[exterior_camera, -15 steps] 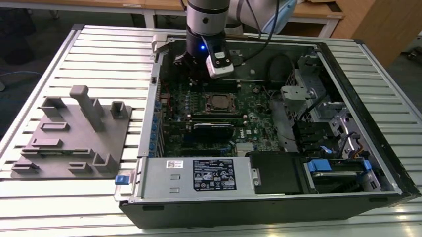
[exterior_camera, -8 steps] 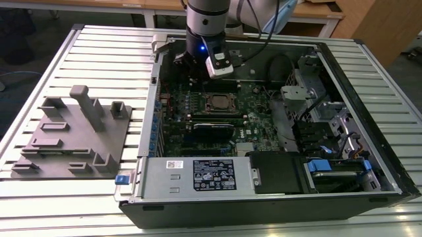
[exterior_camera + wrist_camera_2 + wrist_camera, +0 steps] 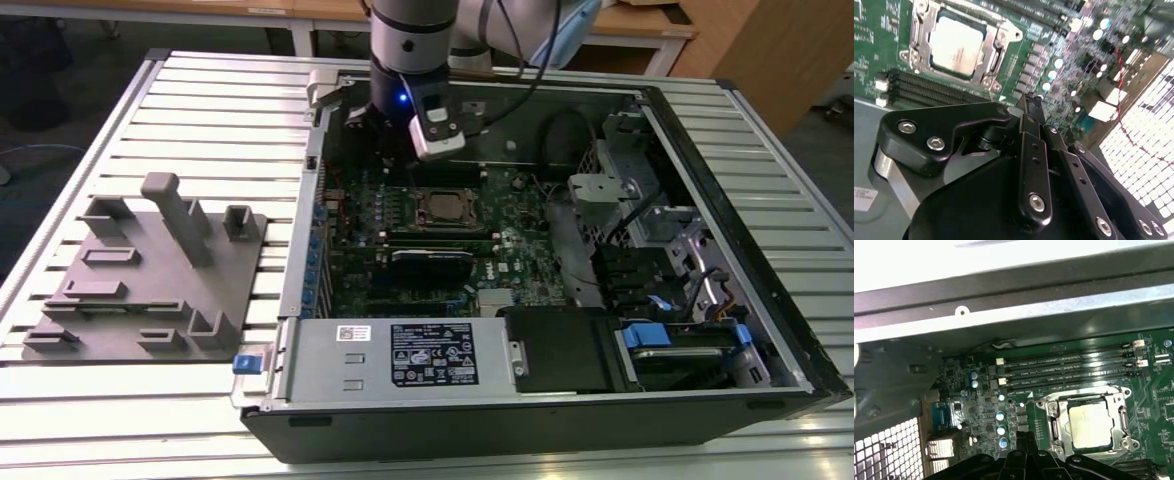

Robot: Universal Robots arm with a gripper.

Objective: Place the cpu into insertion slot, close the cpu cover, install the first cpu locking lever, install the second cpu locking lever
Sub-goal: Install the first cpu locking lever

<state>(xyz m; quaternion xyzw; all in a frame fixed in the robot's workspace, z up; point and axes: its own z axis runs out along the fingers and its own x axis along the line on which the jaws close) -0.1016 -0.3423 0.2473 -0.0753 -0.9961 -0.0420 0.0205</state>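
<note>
The cpu point(image 3: 956, 45) point(image 3: 1089, 420), a dull silver square, lies flat in the insertion slot point(image 3: 418, 210) on the green motherboard point(image 3: 523, 232). The silvery cpu cover point(image 3: 995, 49) point(image 3: 1054, 422) is down around the chip, whose top shows through its window. Thin metal levers run along the frame's sides; I cannot tell whether they are latched. My gripper point(image 3: 1029, 100) point(image 3: 1023, 437) is shut with nothing in it. It hovers over the board a little beside the socket, toward the case's far wall in the exterior view.
Memory slots point(image 3: 1069, 372) run next to the socket. A black card point(image 3: 430, 262) lies nearer the front, then the power supply point(image 3: 400, 355). Drive bays and cables point(image 3: 654, 260) are at the exterior view's right. A grey fixture block point(image 3: 147, 280) sits on the table at its left.
</note>
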